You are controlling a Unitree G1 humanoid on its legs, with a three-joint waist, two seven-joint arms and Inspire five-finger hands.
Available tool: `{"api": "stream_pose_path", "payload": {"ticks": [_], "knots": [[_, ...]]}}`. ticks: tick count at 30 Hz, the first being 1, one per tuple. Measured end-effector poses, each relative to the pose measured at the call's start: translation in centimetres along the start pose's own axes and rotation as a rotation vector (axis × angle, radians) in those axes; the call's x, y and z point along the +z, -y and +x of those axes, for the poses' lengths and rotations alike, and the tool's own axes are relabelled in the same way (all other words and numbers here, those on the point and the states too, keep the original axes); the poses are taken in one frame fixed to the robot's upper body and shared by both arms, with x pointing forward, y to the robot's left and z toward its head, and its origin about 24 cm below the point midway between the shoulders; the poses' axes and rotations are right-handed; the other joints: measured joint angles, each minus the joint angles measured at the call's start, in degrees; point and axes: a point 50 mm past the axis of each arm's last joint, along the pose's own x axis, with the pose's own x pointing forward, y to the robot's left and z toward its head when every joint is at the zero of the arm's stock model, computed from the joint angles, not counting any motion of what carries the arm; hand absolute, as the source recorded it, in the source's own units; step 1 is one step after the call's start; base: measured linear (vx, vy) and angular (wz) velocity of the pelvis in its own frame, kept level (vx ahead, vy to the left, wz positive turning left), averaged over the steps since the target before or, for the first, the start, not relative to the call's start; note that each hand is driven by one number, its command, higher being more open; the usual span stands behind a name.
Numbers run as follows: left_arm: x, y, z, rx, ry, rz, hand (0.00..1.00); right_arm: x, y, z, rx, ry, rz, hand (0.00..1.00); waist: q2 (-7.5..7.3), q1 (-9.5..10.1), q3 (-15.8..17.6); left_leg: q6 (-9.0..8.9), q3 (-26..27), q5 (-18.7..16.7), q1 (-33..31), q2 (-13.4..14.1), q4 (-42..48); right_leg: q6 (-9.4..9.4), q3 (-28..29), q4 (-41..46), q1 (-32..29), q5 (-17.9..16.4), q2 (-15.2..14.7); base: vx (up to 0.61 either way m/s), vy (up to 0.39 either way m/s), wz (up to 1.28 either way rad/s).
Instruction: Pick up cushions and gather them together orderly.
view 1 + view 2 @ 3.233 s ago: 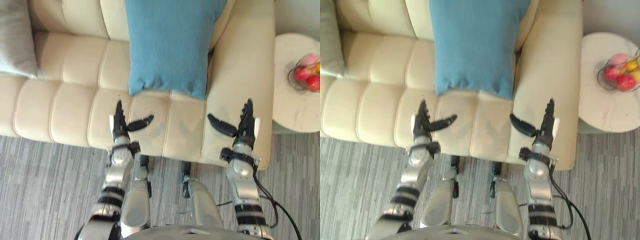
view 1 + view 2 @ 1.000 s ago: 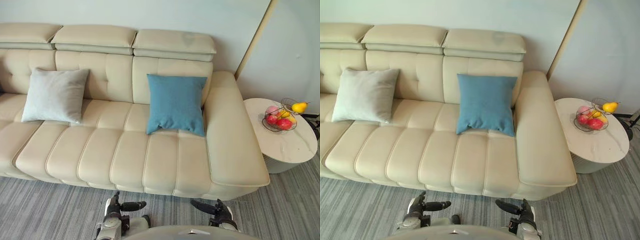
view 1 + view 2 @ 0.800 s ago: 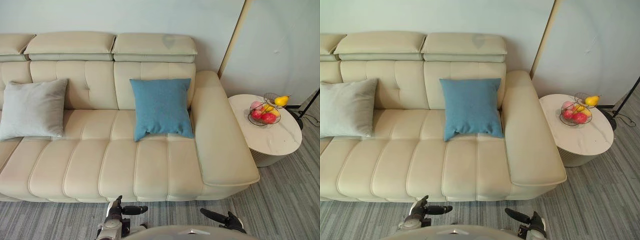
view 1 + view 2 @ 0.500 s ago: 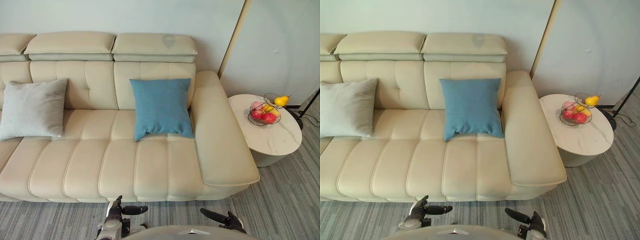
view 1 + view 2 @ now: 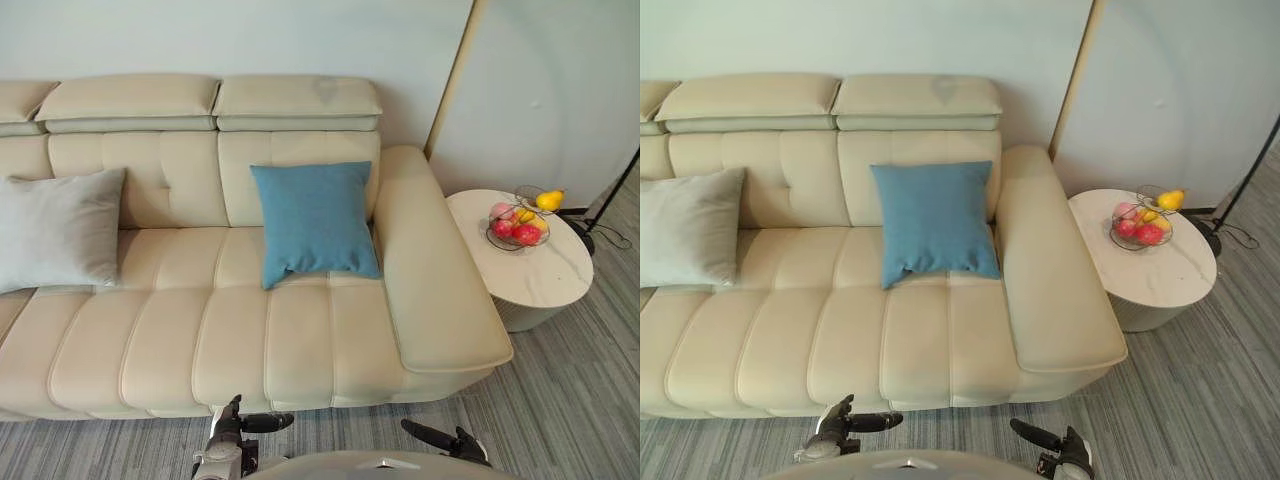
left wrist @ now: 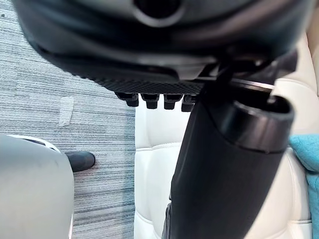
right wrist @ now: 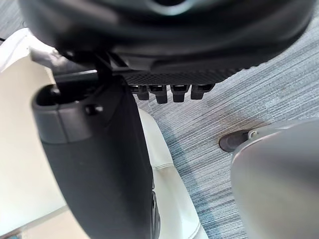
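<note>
**Left eye view.** A blue cushion (image 5: 315,222) is shown at centre frame, leaning upright against the backrest of a cream leather sofa (image 5: 300,345) with padded, channelled seats. A grey cushion (image 5: 55,230) leans likewise at the left edge, well apart from it. Both are square, woven and plump. They are judged light, soft and yielding, and best taken by opposite side edges.

**Right eye view.** A round, stone-look side table (image 5: 1170,272) bearing a wire fruit basket (image 5: 1142,222) is shown at right.

**Left wrist view.** The left hand (image 6: 149,74) is held empty, with fingers straight and thumb spread, near the sofa front.

**Right wrist view.** The right hand (image 7: 174,69) is spread likewise, and nothing is grasped.
</note>
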Motion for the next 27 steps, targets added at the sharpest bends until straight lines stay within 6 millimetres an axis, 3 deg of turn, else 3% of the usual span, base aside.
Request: {"api": "stream_pose_path", "payload": {"ticks": [3, 6, 9, 11, 12, 13, 14, 15, 17, 18, 19, 20, 21, 24, 26, 27], "knots": [[0.0, 0.0, 0.0, 0.006, -0.005, -0.045, 1.00, 0.7, -0.4, 0.0, 0.014, 0.029, -0.013, 1.00, -0.03, 0.03, 0.87, -0.91, 3.26, -1.43, -0.02, 1.55, 2.32, -0.15, 4.67, 0.64, -2.00, 0.57, 1.82, 0.00, -0.044, -0.88], [0.7, 0.4, 0.1, 0.003, 0.007, -0.089, 1.00, 1.1, -0.8, -0.1, 0.027, 0.049, -0.035, 1.00, -0.66, 0.06, 1.82, 0.83, -0.10, -3.47, -2.89, 2.08, 8.86, -0.31, 9.55, 2.53, -4.90, 0.77, 2.59, 0.01, -0.079, -0.87], [0.7, 1.4, 0.0, -0.011, 0.003, -0.130, 1.00, 2.0, -1.1, -0.1, 0.039, 0.089, -0.059, 1.00, 1.14, 0.04, 2.57, 0.60, 0.42, -8.67, -3.57, 4.21, 13.66, -0.04, 16.69, 4.34, -8.19, 1.71, 5.83, -0.01, 0.012, -1.37], [0.7, 1.5, 0.0, -0.014, 0.003, -0.131, 1.00, 2.3, -1.5, -0.1, 0.049, 0.100, -0.060, 1.00, 1.59, 0.12, 2.56, 0.17, 3.07, -10.49, -3.25, 5.04, 14.42, 0.09, 20.10, 4.67, -9.79, 2.74, 7.41, -0.08, 0.080, -1.17], [1.0, 1.4, 0.0, -0.010, 0.016, -0.131, 1.00, 2.7, -2.0, -0.2, 0.068, 0.112, -0.080, 1.00, 1.12, 0.17, 2.90, -0.37, 6.16, -11.40, -2.86, 5.39, 14.50, 0.11, 22.54, 4.97, -11.49, 4.01, 8.55, -0.10, 0.065, -1.80], [1.6, 1.0, 0.1, -0.001, 0.038, -0.130, 1.00, 3.4, -3.0, -0.3, 0.093, 0.135, -0.088, 1.00, 0.07, 0.44, 3.63, -0.69, 11.97, -11.98, -2.53, 5.94, 14.90, -0.41, 22.43, 4.84, -14.40, 7.50, 10.16, -0.12, 0.056, -2.42], [1.7, 0.9, 0.1, 0.002, 0.044, -0.129, 1.00, 3.7, -3.5, -0.4, 0.105, 0.142, -0.084, 1.00, 0.08, 0.70, 3.83, -0.66, 15.69, -12.00, -2.57, 6.73, 15.14, -2.04, 19.77, 3.48, -15.72, 10.11, 10.74, -0.10, 0.011, -2.10], [1.8, 0.9, 0.2, 0.002, 0.047, -0.128, 1.00, 4.1, -3.9, -0.4, 0.112, 0.151, -0.082, 1.00, 0.16, 0.87, 3.95, -0.66, 17.65, -11.99, -2.54, 7.31, 15.29, -2.83, 16.96, 3.33, -16.23, 10.01, 10.71, -0.07, -0.019, -1.52], [2.4, 1.3, 0.2, -0.009, 0.064, -0.122, 1.00, 4.3, -3.8, -0.4, 0.107, 0.148, -0.072, 1.00, 0.28, 0.77, 4.38, -0.77, 23.65, -11.99, -1.44, 7.95, 15.30, -7.02, -0.28, 9.70, -19.03, 5.08, 8.49, 0.01, -0.025, -1.43], [2.6, 1.6, 0.1, -0.020, 0.072, -0.116, 1.00, 4.3, -3.2, -0.2, 0.091, 0.150, -0.078, 1.00, 0.96, 0.71, 4.95, -0.96, 26.87, -11.88, 0.31, 8.44, 15.21, -8.28, -12.04, 12.85, -18.88, 2.33, 5.07, 0.06, -0.012, -1.24], [2.5, 1.7, 0.1, -0.021, 0.070, -0.114, 1.00, 4.2, -3.0, -0.2, 0.086, 0.147, -0.080, 1.00, 1.10, 0.68, 4.98, -1.19, 28.22, -11.74, 1.13, 8.51, 15.10, -9.41, -17.22, 14.22, -18.56, 1.53, 3.19, 0.08, -0.022, -1.24], [2.4, 1.7, 0.1, -0.023, 0.069, -0.097, 1.00, 4.1, -2.7, -0.2, 0.078, 0.144, -0.086, 1.00, 1.22, 0.66, 5.03, -1.60, 29.97, -11.52, 2.48, 8.51, 14.74, -8.91, -23.23, 16.07, -18.33, 0.46, 0.88, 0.09, -0.051, -1.00], [2.1, 1.4, 0.1, -0.019, 0.063, -0.085, 1.00, 4.1, -2.5, -0.1, 0.072, 0.144, -0.080, 1.00, 1.06, 0.11, 5.10, -2.55, 29.74, -10.85, 3.69, 8.07, 13.64, -8.95, -23.15, 16.63, -18.35, 0.11, 1.73, 0.08, -0.071, -0.86], [2.1, 1.8, 0.1, -0.037, 0.066, -0.051, 1.00, 4.7, -1.8, 0.1, 0.050, 0.154, -0.081, 1.00, 2.37, -0.04, 5.75, -2.65, 27.94, -9.32, 4.53, 8.73, 13.29, -9.42, -19.68, 16.00, -18.78, -0.85, 4.96, 0.05, -0.169, -0.82], [1.8, 2.0, 0.0, -0.043, 0.052, -0.053, 1.00, 4.6, -1.5, 0.1, 0.039, 0.145, -0.060, 1.00, 2.57, -0.10, 5.88, -2.11, 25.54, -8.92, 2.10, 12.82, 23.91, -10.32, -18.01, 15.67, -18.02, -1.65, 6.83, 0.09, -0.294, -0.61], [1.9, 1.8, 0.0, -0.038, 0.053, -0.061, 1.00, 4.4, -1.5, 0.1, 0.034, 0.136, -0.056, 1.00, 2.66, -0.09, 6.34, -0.03, 22.17, -8.14, -0.54, 16.31, 33.40, -10.69, -16.88, 15.12, -16.30, -1.89, 8.38, 0.07, -0.239, -0.40]]}}
